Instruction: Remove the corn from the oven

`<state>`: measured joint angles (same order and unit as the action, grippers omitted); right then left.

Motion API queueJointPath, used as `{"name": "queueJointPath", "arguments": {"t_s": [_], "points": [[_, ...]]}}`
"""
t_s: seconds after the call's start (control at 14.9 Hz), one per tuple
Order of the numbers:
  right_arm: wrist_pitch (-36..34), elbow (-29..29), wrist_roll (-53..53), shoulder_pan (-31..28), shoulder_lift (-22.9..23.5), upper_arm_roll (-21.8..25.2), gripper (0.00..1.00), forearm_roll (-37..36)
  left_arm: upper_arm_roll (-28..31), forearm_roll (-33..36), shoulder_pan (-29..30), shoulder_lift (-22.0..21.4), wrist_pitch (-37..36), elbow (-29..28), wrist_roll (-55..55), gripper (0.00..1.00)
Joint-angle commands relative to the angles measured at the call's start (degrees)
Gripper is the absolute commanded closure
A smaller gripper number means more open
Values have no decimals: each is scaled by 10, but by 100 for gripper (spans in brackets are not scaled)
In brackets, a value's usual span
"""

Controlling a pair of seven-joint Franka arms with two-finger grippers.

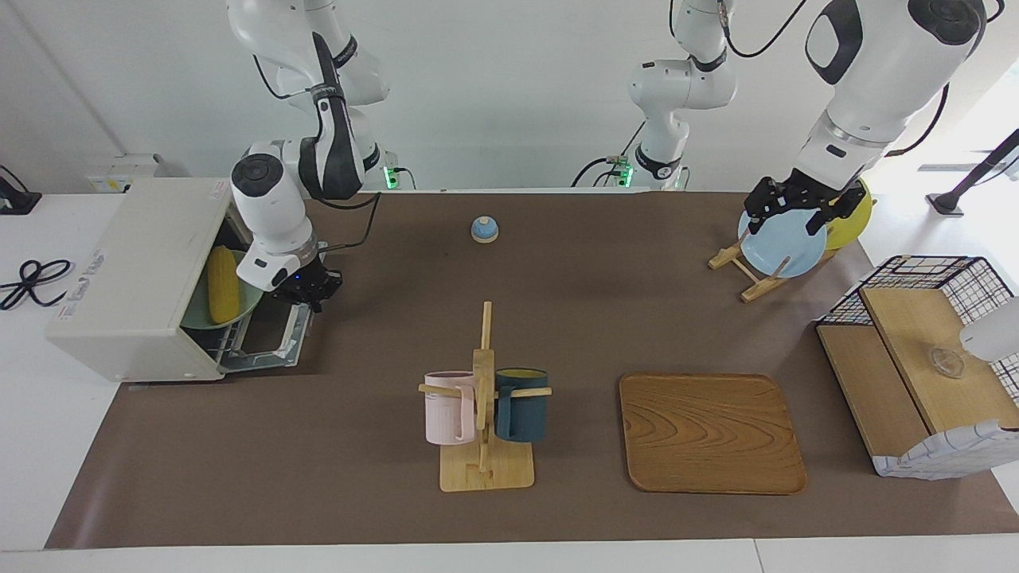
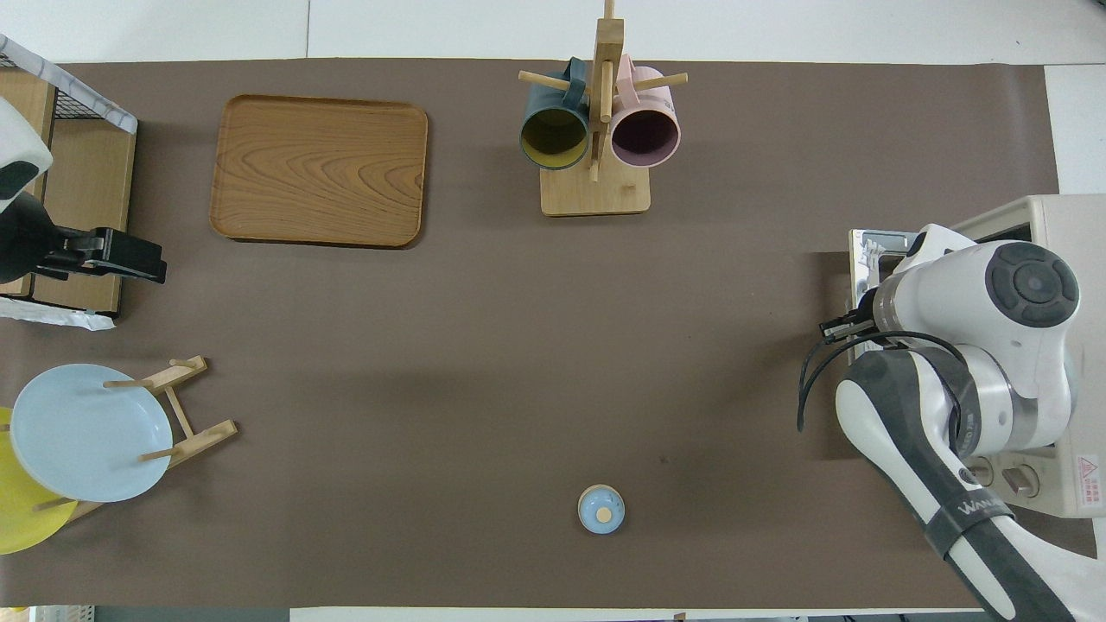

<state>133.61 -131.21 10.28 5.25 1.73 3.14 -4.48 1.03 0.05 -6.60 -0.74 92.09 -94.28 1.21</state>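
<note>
The right gripper (image 1: 306,296), fingers together on the boxy off-white oven's (image 1: 131,274) dropped door, exposes the yellow corn cob (image 1: 222,284) at its nine o'clock; the left gripper (image 1: 784,208), fingers apart, waits.

Right gripper (image 1: 306,293) shut, left gripper (image 1: 784,208) spread.

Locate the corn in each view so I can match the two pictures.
Facing view: the corn lies on a green plate inside the open oven.
Overhead view: not visible; the right arm covers the oven's mouth.
Shared landmark: the oven, at the right arm's end.
</note>
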Motion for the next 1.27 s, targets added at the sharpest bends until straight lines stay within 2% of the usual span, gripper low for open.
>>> {"name": "queueJointPath", "arguments": {"t_s": [0.0, 0.6, 0.74, 0.87, 1.01, 1.14, 1.21], "points": [[35, -33, -5, -12, 2, 8, 100, -9, -2, 9, 2, -2, -10, 2, 2, 0], [40, -29, -17, 2, 23, 7, 100, 27, -2, 9, 2, -2, -10, 1, 2, 0], [-8, 11, -16, 9, 26, 7, 100, 31, -2, 9, 2, -2, -10, 2, 2, 0], [-99, 78, -18, 20, 26, 7, 100, 31, -2, 9, 2, -2, -10, 2, 2, 0], [-141, 102, -21, 24, 17, 7, 100, 31, -2, 9, 2, -2, -10, 2, 2, 0], [-162, 100, -24, 7, -2, 12, 84, 31, -2, 9, 2, -2, -10, 2, 2, 0], [-171, 100, -42, -7, -3, 12, 81, 31, -2, 9, 2, -2, -10, 2, 2, 0]]}}
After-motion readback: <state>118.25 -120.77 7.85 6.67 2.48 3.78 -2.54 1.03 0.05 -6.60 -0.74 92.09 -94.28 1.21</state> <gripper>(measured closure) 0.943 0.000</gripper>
